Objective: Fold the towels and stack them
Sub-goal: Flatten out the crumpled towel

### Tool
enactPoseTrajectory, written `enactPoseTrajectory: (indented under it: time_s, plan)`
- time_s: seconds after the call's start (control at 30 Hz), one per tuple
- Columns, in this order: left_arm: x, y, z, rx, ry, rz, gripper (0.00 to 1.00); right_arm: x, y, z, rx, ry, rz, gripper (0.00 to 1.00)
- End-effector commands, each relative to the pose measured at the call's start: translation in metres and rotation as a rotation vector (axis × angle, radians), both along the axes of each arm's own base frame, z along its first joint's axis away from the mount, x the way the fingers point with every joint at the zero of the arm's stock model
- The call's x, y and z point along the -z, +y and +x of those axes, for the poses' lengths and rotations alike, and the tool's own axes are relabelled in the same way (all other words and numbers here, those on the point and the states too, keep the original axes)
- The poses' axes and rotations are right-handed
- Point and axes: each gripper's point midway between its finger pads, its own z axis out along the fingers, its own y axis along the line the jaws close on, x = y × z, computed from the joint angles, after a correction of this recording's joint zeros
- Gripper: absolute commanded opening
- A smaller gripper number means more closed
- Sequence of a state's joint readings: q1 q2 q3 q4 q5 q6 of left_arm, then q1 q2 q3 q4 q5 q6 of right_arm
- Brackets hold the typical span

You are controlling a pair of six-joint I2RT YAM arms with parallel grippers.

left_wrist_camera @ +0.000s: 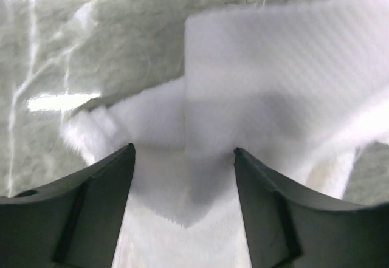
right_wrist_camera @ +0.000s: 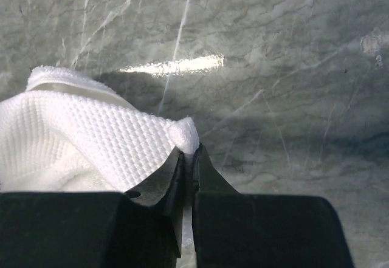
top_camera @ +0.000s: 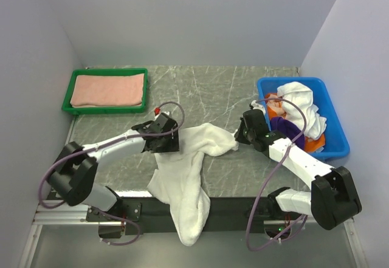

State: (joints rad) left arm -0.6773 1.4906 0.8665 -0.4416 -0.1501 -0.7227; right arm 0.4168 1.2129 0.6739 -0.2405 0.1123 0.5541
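A white towel [top_camera: 185,177] is lying rumpled in the middle of the table [top_camera: 206,92], bent roughly like an L. Its long axis is running from the centre of the top view down to the bottom of the frame, where the lower end is hanging over the near edge between the two arm bases. A shorter arm of cloth is stretching off to the right, toward the right gripper [top_camera: 242,133]. The left gripper [top_camera: 167,135] is sitting at the upper left of the bend.

The salmon-pink towel [top_camera: 106,90] is lying flat in the green tray [top_camera: 68,98] at the upper left, its long side running left to right. At the upper right the blue bin [top_camera: 337,134] is holding a heap – a crumpled white towel [top_camera: 301,101], a purple towel [top_camera: 285,125] and an orange towel [top_camera: 315,143].

The table is showing a grey-green marbled top with pale veins, and plain pale walls [top_camera: 200,19] are closing it in on three sides.

The wrist views are giving what the top view cannot. On the right wrist, the right gripper [right_wrist_camera: 188,152] is pinching a corner of the white towel [right_wrist_camera: 91,140], jaws pressed together on the waffle-weave cloth, with bare marble [right_wrist_camera: 273,67] beyond. On the left wrist, the left gripper [left_wrist_camera: 183,152] is standing with its jaws spread, a blurred fold of the white towel [left_wrist_camera: 273,67] lying in the gap between them – whether either jaw is touching the cloth I cannot tell – and the table [left_wrist_camera: 121,31] is showing at the upper left
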Motion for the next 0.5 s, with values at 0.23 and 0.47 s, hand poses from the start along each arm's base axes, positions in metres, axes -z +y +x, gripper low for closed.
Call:
enactPoseTrajectory:
  time_s: [0.23, 0.47]
  plan:
    - [-0.074, 0.002, 0.041, -0.051, -0.208, -0.203, 0.84, -0.017, -0.002, 0.002, -0.009, -0.088, 0.001, 0.00]
    - [-0.057, -0.007, 0.073, -0.045, -0.156, -0.214, 0.72, -0.018, 0.001, 0.003, -0.016, -0.090, 0.013, 0.00]
